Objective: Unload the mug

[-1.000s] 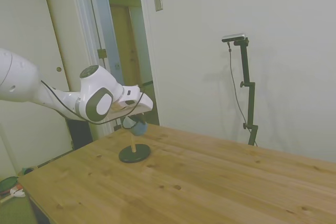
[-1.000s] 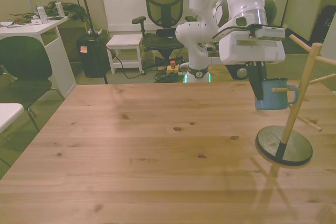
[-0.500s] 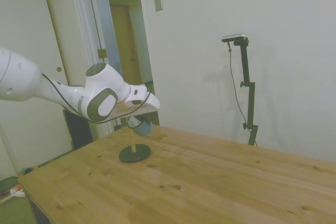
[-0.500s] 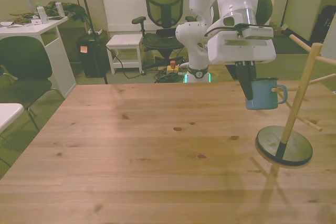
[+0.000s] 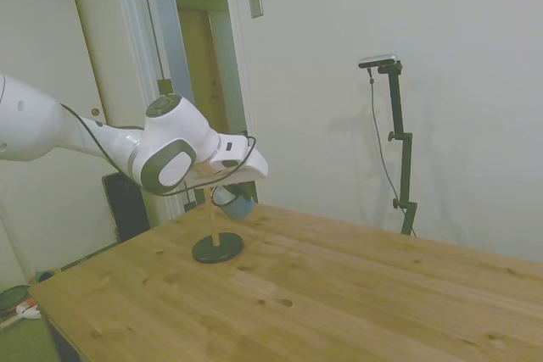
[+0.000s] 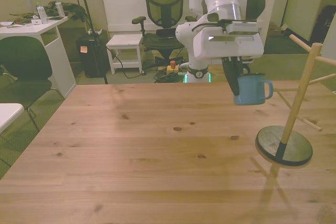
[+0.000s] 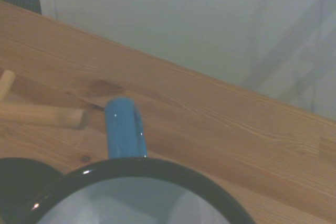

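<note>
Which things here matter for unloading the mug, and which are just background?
Part of the job:
- mug, carried clear of the pegs
- gripper, fingers shut on the mug
- wooden peg stand it hung on
- table, where it could be set down

Just lying about:
- mesh office chair
- white stool
- white desk at the front view's left

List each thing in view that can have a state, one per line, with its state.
mug: held in the air above the table, tilted, handle toward the peg stand, clear of its pegs.
gripper: shut on the mug, gripping at its rim.
peg stand: upright on the table, no mug on its pegs.
table: bears only the peg stand.
</note>
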